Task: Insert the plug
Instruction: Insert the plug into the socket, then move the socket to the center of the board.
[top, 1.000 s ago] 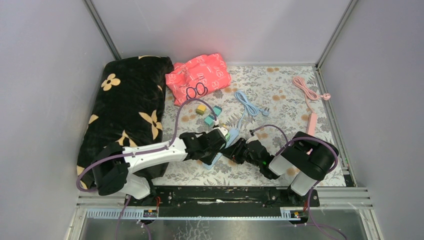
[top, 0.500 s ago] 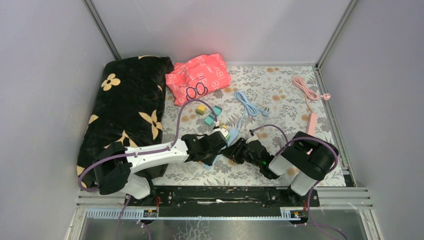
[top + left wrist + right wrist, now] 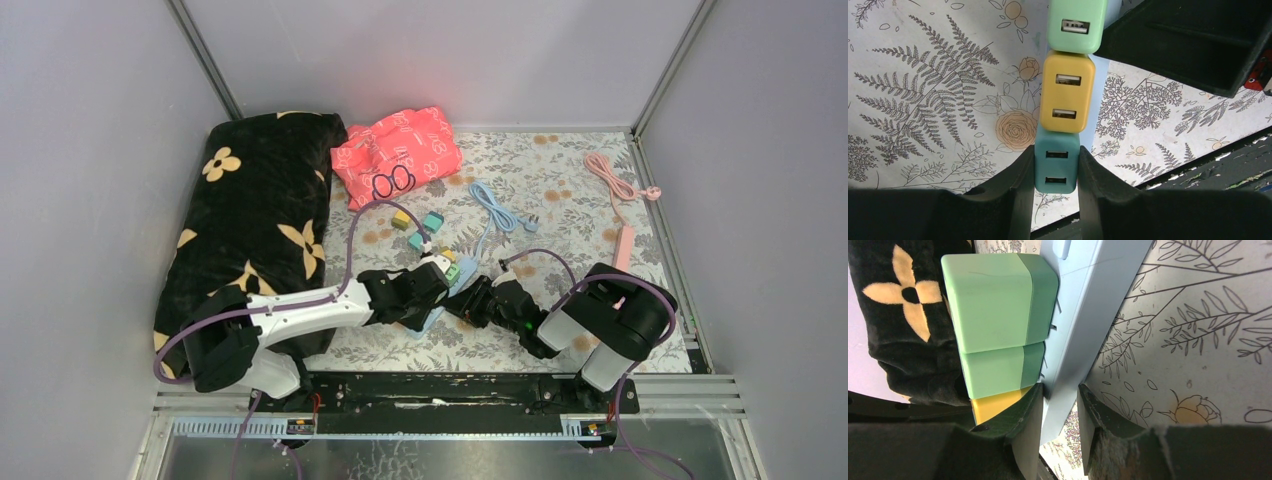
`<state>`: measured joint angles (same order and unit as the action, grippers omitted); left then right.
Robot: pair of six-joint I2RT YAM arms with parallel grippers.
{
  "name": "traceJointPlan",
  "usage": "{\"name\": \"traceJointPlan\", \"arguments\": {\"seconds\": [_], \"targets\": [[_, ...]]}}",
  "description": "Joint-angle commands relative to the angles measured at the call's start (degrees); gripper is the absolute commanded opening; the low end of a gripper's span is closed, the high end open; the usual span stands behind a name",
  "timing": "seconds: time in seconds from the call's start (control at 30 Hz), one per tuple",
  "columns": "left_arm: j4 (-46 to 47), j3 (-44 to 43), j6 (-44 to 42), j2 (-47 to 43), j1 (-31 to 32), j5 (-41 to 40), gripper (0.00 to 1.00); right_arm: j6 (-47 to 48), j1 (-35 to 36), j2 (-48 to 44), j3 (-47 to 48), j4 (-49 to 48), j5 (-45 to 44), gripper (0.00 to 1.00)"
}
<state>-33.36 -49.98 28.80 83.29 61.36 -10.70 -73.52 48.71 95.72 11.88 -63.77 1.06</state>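
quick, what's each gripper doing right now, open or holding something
Left gripper: shut on the teal charger.
Right gripper: shut on the blue power strip.

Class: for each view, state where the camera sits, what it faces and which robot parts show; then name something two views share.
Top: above, behind the bases, facing down on the table; left arm and right arm show.
Left wrist: behind its fingers, facing the teal charger they clamp.
Right wrist: behind its fingers, facing along the strip they clamp.
Shared: both wrist views show the strip.
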Motion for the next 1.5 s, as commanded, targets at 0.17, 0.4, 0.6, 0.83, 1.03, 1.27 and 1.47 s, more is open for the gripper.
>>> {"name": "traceJointPlan", "arguments": {"seconds": [0.17, 0.4, 0.6, 0.83, 1.03, 1.27, 1.47], "targets": [[-1.09, 2.47, 3.96, 2.67, 0.15, 6.36, 0.14, 3.09, 0.33, -2.64, -0.59, 2.32, -1.88, 0.38], [-2.49, 0.08, 3.98, -2.29, 0.14, 4.96, 0.55, 6.54, 0.27, -7.85, -0.44, 5.77, -2.92, 0.47], [-2.45, 0.93, 4.92, -4.87, 0.31, 3.32, 0.88, 11.73, 0.27, -15.3, -0.76, 10.79, -4.79, 0.62], [1.75, 5.05, 7.17, -6.97, 1.21, 2.29, 0.91, 17.27, 0.33, -26.48, -1.4, 21.95, -10.46, 0.71], [5.12, 7.85, 8.4, -6.07, 1.29, 0.36, 0.86, 24.63, 0.33, -40.34, -0.28, 38.45, -17.71, 0.84], [10.42, 8.92, 7.97, -5.05, 1.25, -0.5, 0.77, 32.54, 0.26, -55.94, 2.28, 55.84, -27.81, 0.97], [12.72, 9.19, 7.51, -1.4, 1.22, -1.93, 0.7, 32.58, 0.27, -62.31, 1.69, 61.27, -30.92, 0.98]]}}
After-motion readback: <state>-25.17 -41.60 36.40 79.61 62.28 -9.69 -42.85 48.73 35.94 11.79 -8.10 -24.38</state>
